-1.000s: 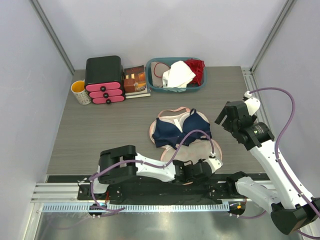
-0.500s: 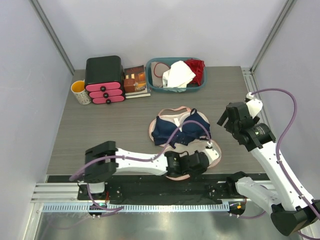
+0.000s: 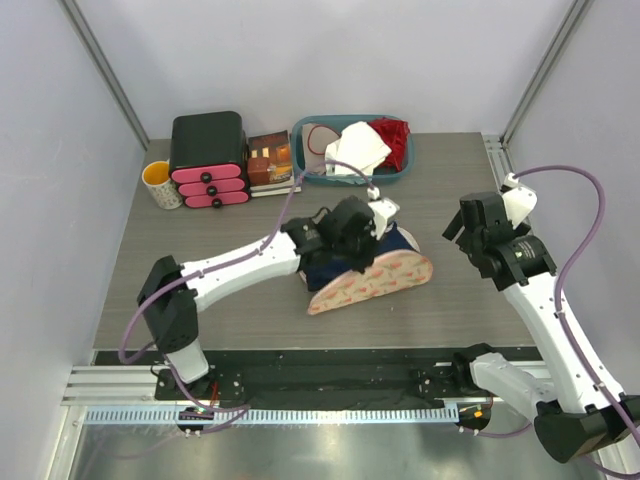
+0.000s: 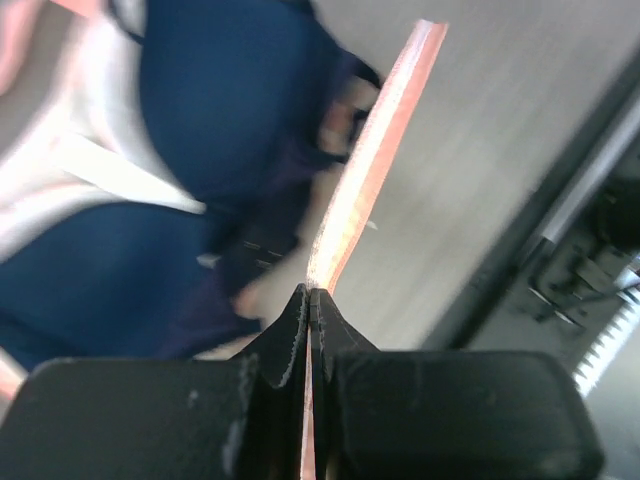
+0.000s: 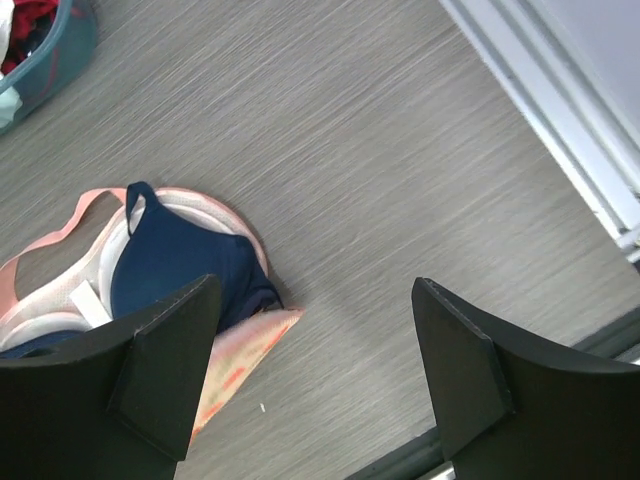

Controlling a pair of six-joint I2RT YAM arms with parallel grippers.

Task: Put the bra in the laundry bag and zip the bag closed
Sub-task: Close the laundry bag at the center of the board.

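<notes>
Upper left on the worktop (image 3: 220, 240): mug (image 3: 160, 184), black-and-pink drawers (image 3: 208, 160), books (image 3: 271, 163) beside them, then a teal basket (image 3: 352, 179) holding a white cloth (image 3: 358, 148) and red garment (image 3: 393, 138).

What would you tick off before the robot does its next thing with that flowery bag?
1. Left claw pinching the laundry bag at its flap edge: ok.
2. Bra lying on the bag's lower half: ok.
3. Flap down flat over the bra: not ok, it stands tilted and navy shows beyond it.
4. Right claw open and apart from the bag: ok.
5. Zipper pull found: cannot tell.
</notes>
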